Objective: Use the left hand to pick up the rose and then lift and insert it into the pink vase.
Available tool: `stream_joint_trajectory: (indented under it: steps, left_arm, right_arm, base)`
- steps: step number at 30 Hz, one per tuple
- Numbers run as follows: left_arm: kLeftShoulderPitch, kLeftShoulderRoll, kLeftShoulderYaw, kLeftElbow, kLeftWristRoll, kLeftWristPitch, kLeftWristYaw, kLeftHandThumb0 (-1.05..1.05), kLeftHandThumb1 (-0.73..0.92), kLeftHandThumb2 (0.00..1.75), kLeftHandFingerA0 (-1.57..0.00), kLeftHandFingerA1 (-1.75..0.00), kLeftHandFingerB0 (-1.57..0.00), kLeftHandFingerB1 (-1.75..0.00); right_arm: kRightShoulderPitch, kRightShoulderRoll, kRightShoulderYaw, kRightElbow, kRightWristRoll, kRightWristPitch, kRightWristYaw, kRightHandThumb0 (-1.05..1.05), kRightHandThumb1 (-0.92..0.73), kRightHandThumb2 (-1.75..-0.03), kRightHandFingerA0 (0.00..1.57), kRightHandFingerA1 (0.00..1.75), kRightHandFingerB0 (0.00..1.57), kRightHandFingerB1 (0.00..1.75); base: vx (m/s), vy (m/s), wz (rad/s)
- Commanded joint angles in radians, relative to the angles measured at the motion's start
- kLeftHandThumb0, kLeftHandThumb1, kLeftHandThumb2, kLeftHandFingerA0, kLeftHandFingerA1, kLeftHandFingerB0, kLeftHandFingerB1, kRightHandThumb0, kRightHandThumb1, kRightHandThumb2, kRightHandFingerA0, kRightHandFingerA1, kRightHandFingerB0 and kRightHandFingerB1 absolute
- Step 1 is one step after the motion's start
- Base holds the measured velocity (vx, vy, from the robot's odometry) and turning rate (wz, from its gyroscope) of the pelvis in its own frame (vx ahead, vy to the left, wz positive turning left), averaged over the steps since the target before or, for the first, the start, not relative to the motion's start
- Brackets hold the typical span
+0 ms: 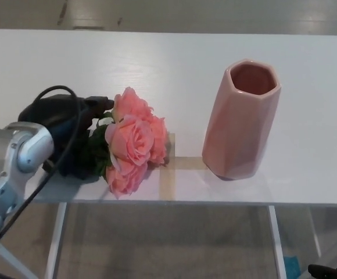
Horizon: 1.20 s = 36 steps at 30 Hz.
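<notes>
A bunch of pink roses (135,141) lies on the white table (168,64), blooms pointing right, green leaves (97,152) and stem to the left. My left hand (70,125) covers the leaves and stem, black fingers curled over them just left of the blooms, with one fingertip near the top bloom. I cannot see whether the fingers have closed on the stem. The pink faceted vase (240,118) stands upright to the right of the roses, its mouth open and empty. My right hand is out of view but for a black fingertip at the lower right corner.
Beige tape strips (174,165) form a cross on the table between the roses and the vase. The table's front edge runs just below the roses. My silver left forearm (11,163) with a black cable comes in from the lower left.
</notes>
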Motion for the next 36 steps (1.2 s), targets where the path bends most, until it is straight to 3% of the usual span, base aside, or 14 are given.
stream_joint_trajectory:
  steps: [1,17,18,19,20,22,23,24,25,26,28,30,32,36]
  left_arm:
    - [-0.018,-0.026,-0.012,0.031,0.044,0.022,0.000,-0.54,0.35,0.74,0.00,-0.15,0.00,-0.22]
    - [-0.035,-0.070,-0.027,0.122,0.063,0.031,0.000,-0.57,0.37,0.74,-0.04,-0.21,-0.03,-0.21]
    - [-0.034,-0.071,-0.029,0.121,0.065,0.032,-0.001,-0.55,0.46,0.54,-0.07,-0.25,-0.01,-0.24]
    - [-0.034,-0.072,-0.031,0.122,0.068,0.034,-0.001,-0.55,0.46,0.54,-0.07,-0.25,-0.01,-0.24]
    - [-0.038,-0.070,-0.047,0.126,0.085,0.035,-0.009,-0.31,0.31,0.87,0.00,-0.46,0.00,-0.49]
    - [-0.046,-0.066,-0.065,0.132,0.101,0.037,-0.020,-0.31,0.31,0.87,0.00,-0.46,0.00,-0.49]
    - [-0.060,-0.066,-0.071,0.140,0.095,0.038,-0.049,-0.52,0.47,0.71,-0.58,-0.50,-0.16,-0.37]
    - [-0.071,-0.069,-0.076,0.150,0.086,0.039,-0.073,-0.31,0.41,0.88,-0.51,-0.63,-0.02,-0.43]
    - [-0.079,-0.073,-0.079,0.161,0.078,0.040,-0.090,-0.31,0.41,0.88,-0.51,-0.63,-0.02,-0.43]
    - [-0.102,-0.088,-0.097,0.161,0.081,0.090,-0.165,-0.31,0.71,0.63,-0.96,-0.73,-0.40,-0.34]
    - [-0.127,-0.103,-0.121,0.179,0.098,0.124,-0.206,-0.25,0.75,0.64,-1.21,-0.76,-0.63,-0.43]
    - [-0.138,-0.115,-0.142,0.198,0.114,0.132,-0.192,-0.24,0.76,0.64,-1.27,-0.74,-0.68,-0.47]
    - [-0.127,-0.121,-0.136,0.190,0.109,0.132,-0.155,-0.23,0.78,0.63,-1.21,-0.94,-0.61,-0.45]
    - [-0.105,-0.119,-0.099,0.152,0.085,0.103,-0.090,-0.23,0.80,0.65,-0.92,-0.67,-0.48,-0.41]
  right_arm:
    - [0.003,0.004,-0.006,-0.006,0.016,-0.001,0.006,-0.20,-0.61,-0.57,0.64,0.52,0.57,0.48]
    - [0.003,0.006,-0.007,-0.010,0.013,-0.004,0.003,-0.19,-0.61,-0.57,0.63,0.51,0.58,0.48]
    - [0.003,0.005,-0.006,-0.010,0.012,-0.004,0.001,-0.19,-0.61,-0.57,0.64,0.51,0.58,0.48]
    - [0.002,0.005,-0.006,-0.009,0.012,-0.004,0.001,-0.19,-0.61,-0.57,0.64,0.51,0.58,0.48]
    - [0.001,0.005,-0.005,-0.011,0.011,-0.004,0.000,-0.20,-0.61,-0.57,0.64,0.51,0.58,0.48]
    - [0.002,0.006,-0.005,-0.012,0.012,-0.004,0.002,-0.20,-0.61,-0.57,0.64,0.51,0.58,0.48]
    - [0.000,0.006,-0.006,-0.012,0.012,-0.004,0.003,-0.20,-0.60,-0.57,0.64,0.52,0.58,0.49]
    - [0.000,0.006,-0.006,-0.013,0.013,-0.004,0.004,-0.20,-0.61,-0.57,0.64,0.51,0.58,0.49]
    - [0.002,0.006,-0.007,-0.015,0.014,-0.005,0.005,-0.20,-0.61,-0.57,0.64,0.51,0.58,0.49]
    - [-0.001,0.006,-0.005,-0.016,0.012,-0.005,0.002,-0.20,-0.60,-0.57,0.65,0.52,0.58,0.49]
    - [-0.007,0.006,-0.002,-0.017,0.009,-0.001,-0.001,-0.20,-0.60,-0.57,0.65,0.52,0.58,0.49]
    - [-0.012,0.005,-0.001,-0.017,0.007,0.002,-0.001,-0.20,-0.60,-0.57,0.65,0.52,0.58,0.49]
    - [-0.013,0.004,0.001,-0.019,0.007,0.001,0.003,-0.20,-0.60,-0.57,0.65,0.52,0.58,0.49]
    - [-0.018,0.004,-0.003,-0.022,0.015,0.003,0.015,-0.20,-0.60,-0.57,0.65,0.52,0.58,0.49]
  base:
    - [0.00,0.000,0.00]
    - [0.00,0.000,0.00]
    - [0.00,0.000,0.00]
    - [0.00,0.000,0.00]
    - [0.00,0.000,0.00]
    - [0.00,0.000,0.00]
    - [0.00,0.000,0.00]
    - [0.00,0.000,0.00]
    - [0.00,0.000,0.00]
    - [0.00,0.000,0.00]
    - [0.00,0.000,0.00]
    - [0.00,0.000,0.00]
    - [0.00,0.000,0.00]
    - [0.00,0.000,0.00]
